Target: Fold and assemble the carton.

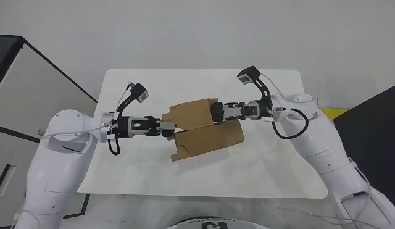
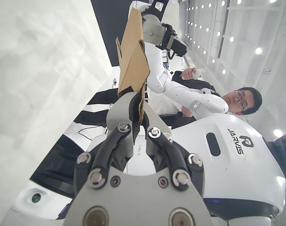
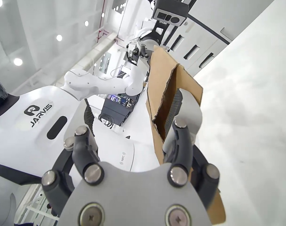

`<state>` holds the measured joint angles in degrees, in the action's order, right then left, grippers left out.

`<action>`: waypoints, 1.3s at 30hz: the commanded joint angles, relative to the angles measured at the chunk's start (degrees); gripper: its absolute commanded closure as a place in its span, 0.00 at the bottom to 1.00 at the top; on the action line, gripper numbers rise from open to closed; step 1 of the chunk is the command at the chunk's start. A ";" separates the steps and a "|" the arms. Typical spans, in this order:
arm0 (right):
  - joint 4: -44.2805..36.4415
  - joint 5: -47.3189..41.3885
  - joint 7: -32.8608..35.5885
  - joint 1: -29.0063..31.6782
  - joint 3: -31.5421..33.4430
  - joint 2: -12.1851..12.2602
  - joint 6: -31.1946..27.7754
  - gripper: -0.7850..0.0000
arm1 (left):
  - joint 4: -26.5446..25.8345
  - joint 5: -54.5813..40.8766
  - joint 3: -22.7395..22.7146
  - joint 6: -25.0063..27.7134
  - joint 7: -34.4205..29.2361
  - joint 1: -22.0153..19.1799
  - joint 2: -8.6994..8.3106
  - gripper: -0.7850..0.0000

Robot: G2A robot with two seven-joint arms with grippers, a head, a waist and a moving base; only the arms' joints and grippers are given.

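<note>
Top view, carton (image 1: 210, 137) pinched in left gripper (image 1: 172, 130), right gripper (image 1: 215, 113) finger inside

Matt brown cardboard carton (image 1: 210, 139), smooth white table (image 1: 185, 81)

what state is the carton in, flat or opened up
Partly opened, not assembled: the carton shows panels spread apart with a hollow between them.

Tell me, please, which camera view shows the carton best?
The top view: the whole carton shows, partly folded, between the left gripper and right gripper. Each wrist view shows one end edge-on, close up.
</note>
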<state>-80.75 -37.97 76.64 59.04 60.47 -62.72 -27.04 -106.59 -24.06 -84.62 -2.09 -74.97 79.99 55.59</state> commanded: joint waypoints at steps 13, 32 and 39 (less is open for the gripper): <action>1.56 1.86 -1.37 -1.32 -1.71 -0.66 1.32 0.45 | -0.02 1.94 1.06 -0.37 1.29 -0.69 -0.53 1.00; 1.98 9.56 -4.92 -2.15 -3.36 -0.94 5.32 0.62 | -0.39 6.47 2.12 -0.90 2.88 -0.71 -1.37 1.00; 2.17 10.90 -5.48 -2.33 -4.21 -1.14 5.91 0.66 | -0.55 6.65 2.42 -1.04 3.25 -0.69 -1.61 1.00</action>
<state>-78.60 -27.16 71.25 56.71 56.34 -63.83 -21.14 -107.12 -17.46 -82.23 -3.14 -71.76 79.28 54.02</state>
